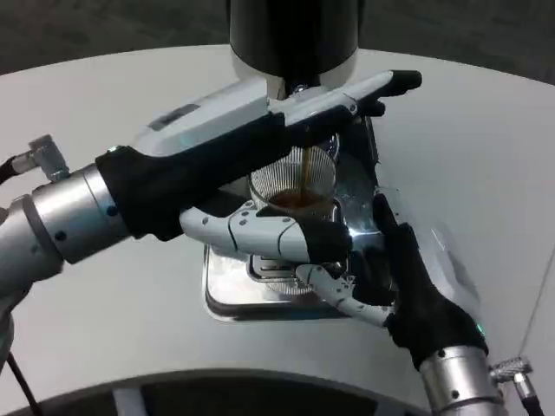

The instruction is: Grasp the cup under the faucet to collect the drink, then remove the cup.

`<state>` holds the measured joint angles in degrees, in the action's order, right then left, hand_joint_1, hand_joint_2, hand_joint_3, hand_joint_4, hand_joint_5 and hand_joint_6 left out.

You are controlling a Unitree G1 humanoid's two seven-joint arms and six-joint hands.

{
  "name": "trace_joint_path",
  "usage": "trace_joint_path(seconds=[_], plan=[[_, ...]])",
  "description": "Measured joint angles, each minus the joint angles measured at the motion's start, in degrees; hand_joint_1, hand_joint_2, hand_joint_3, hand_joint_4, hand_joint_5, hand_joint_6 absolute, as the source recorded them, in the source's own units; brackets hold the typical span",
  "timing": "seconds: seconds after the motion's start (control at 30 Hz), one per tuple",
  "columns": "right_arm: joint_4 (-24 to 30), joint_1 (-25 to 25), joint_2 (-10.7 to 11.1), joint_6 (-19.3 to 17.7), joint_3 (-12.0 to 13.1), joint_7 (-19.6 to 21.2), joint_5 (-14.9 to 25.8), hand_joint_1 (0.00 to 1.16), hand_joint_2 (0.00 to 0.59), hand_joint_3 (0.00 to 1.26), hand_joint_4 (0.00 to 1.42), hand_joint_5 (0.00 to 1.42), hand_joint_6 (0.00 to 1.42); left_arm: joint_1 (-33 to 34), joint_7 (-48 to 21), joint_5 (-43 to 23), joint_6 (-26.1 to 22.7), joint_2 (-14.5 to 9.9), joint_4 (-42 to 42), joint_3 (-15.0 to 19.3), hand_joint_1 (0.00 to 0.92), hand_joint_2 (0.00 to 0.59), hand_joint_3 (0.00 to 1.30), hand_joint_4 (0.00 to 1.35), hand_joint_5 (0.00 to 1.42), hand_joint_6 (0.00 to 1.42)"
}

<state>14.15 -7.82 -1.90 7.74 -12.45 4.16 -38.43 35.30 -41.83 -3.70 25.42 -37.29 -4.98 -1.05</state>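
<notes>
Head view shows me the cup [295, 186], a clear ribbed glass, standing on the shiny metal drip tray [227, 290] directly below the faucet [297, 87] of the dark dispenser [295, 35]. A thin brown stream [303, 169] runs from the faucet into the cup, and brown drink sits inside it.

My left hand [286, 117] reaches across from the left of the cup, its white back up and its long fingers [381, 87] stretched past the faucet on the cup's far side; lower fingers [269, 236] curl around the cup's near side. From this angle I cannot tell for certain whether that hand truly grips the cup or only cages it.

My right hand [395, 269] comes in from the near right of the cup, its fingers [342, 290] stretched forward beside the cup and its thumb pointing toward the tray. Whether they touch the glass I cannot tell either.

The tray rests on the white table [104, 113], near the cup on every side.
</notes>
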Motion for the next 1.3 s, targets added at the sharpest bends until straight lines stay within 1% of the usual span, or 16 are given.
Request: trace_joint_path(seconds=[0.17,0.33,0.37,0.5,0.83,1.07,1.3], plan=[[-3.09,-3.35,-1.01,1.73,-0.28,0.18,1.12,0.68,0.184,0.0,0.0,0.0,0.0,-0.21,0.03,-0.01,-0.01,-0.14,-0.24,0.23,0.0,0.08,0.0,0.0,0.08,0.04],[-6.09,-5.95,-1.62,2.72,-0.26,0.8,2.25,0.68,0.182,0.0,0.0,0.0,0.0,-0.4,0.02,-0.11,-0.01,-0.51,-0.39,0.45,0.0,0.08,0.0,0.0,0.08,0.04],[-7.03,-6.86,-1.83,2.91,-0.23,1.24,2.55,0.7,0.179,0.0,0.0,0.0,0.0,-0.44,0.02,-0.16,-0.01,-0.59,-0.4,0.51,0.0,0.08,0.0,0.0,0.08,0.04],[-9.75,-9.41,-2.48,3.64,-0.07,2.42,3.9,0.71,0.178,0.0,0.0,0.0,0.0,-0.65,0.02,-0.3,-0.01,-0.71,-0.45,0.6,0.0,0.08,0.0,0.0,0.08,0.04],[-16.07,-13.67,-3.13,3.68,0.33,6.02,6.88,0.72,0.173,0.0,0.0,0.0,0.0,-0.82,0.01,-0.54,-0.01,-1.09,-0.46,0.99,0.0,0.08,0.0,0.0,0.08,0.04],[-18.23,-15.1,-3.18,3.29,0.06,7.6,8.43,0.74,0.165,0.0,0.0,0.0,0.0,-0.88,0.0,-0.59,-0.01,-1.15,-0.43,1.27,0.0,0.08,0.0,0.0,0.08,0.04],[-19.88,-16.11,-3.18,2.35,-0.72,8.53,8.94,0.75,0.165,0.0,0.0,0.0,0.0,-0.9,-0.05,-0.6,-0.01,-1.16,-0.41,1.62,0.0,0.08,0.0,0.0,0.08,0.04]])
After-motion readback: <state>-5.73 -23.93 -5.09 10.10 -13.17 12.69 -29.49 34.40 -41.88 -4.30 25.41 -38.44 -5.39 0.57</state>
